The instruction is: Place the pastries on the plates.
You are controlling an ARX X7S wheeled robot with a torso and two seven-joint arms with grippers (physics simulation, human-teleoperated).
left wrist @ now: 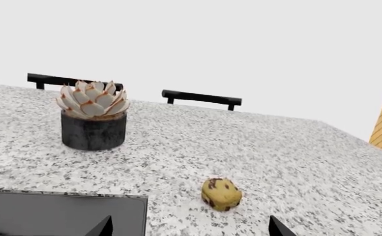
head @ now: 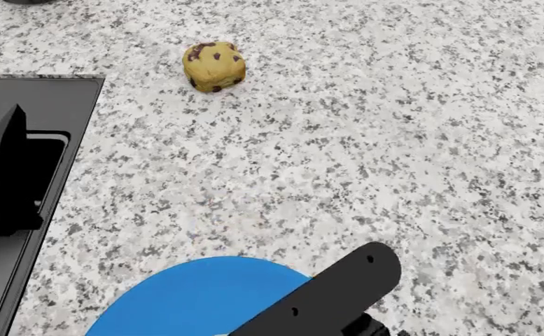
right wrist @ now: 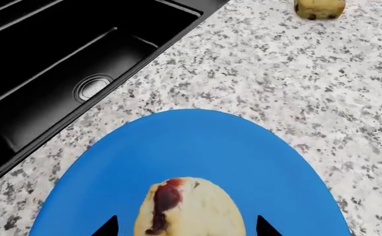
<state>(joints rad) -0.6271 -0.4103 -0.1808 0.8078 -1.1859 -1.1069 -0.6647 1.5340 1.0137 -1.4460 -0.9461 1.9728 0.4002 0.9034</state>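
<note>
One pastry, a golden muffin with dark chips (left wrist: 221,194) (head: 215,66) (right wrist: 318,7), sits alone on the speckled counter. My left gripper (left wrist: 191,229) is open a short way in front of it, fingertips wide and nothing between them. The glossy blue plate (right wrist: 197,142) (head: 197,294) lies near the counter's front edge. A second, paler pastry with a dark red streak (right wrist: 189,206) rests on it. My right gripper (right wrist: 185,227) is open around that pastry, with a gap on each side. In the head view the right arm (head: 332,290) covers part of the plate.
A black sink (right wrist: 46,73) (head: 38,91) is sunk into the counter left of the plate, and my left arm (head: 1,175) hangs over it. A dark grey pot with a pale succulent (left wrist: 93,118) stands at the far side. Two chair backs (left wrist: 201,98) show beyond the counter.
</note>
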